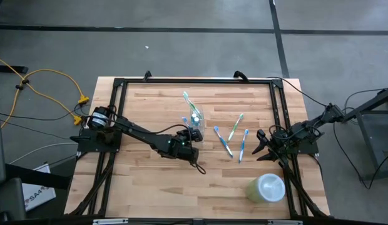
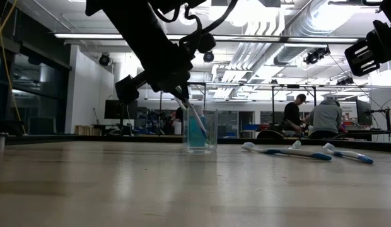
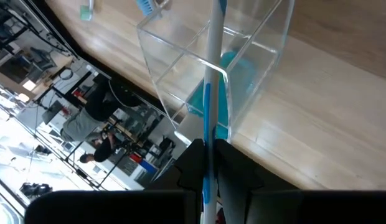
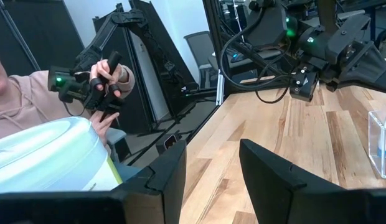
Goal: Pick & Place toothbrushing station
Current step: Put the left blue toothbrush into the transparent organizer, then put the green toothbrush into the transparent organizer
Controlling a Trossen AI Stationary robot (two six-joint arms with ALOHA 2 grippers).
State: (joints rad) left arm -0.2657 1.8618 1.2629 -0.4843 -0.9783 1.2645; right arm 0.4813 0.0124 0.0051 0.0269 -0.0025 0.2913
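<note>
A small clear cup (image 1: 195, 120) stands upright on the wooden table, with something teal-blue inside it (image 3: 233, 71). My left gripper (image 1: 188, 140) is just on the near side of the cup and is shut on a white-and-blue toothbrush (image 3: 213, 74). The toothbrush slants down into the cup in the low view (image 2: 194, 120). A green toothbrush (image 1: 189, 102) lies flat to the right of the cup. Two blue toothbrushes (image 1: 233, 139) lie flat to the cup's right. My right gripper (image 1: 261, 147) is open and empty at the table's right side. My left gripper pinches the toothbrush's handle (image 3: 209, 140) between its two fingers, which lie across it. The fingers come slanting down from the cup's near-left side. The toothbrush is clear of the table, tilted, its shaft crossing the cup's rim (image 3: 215, 62) and its free end down in the cup.
A larger pale green round container (image 1: 267, 187) stands near the table's front right corner, close to my right gripper. A black frame (image 1: 194, 80) runs around the table top. A person's hand holding a controller (image 4: 101, 81) shows beyond the table.
</note>
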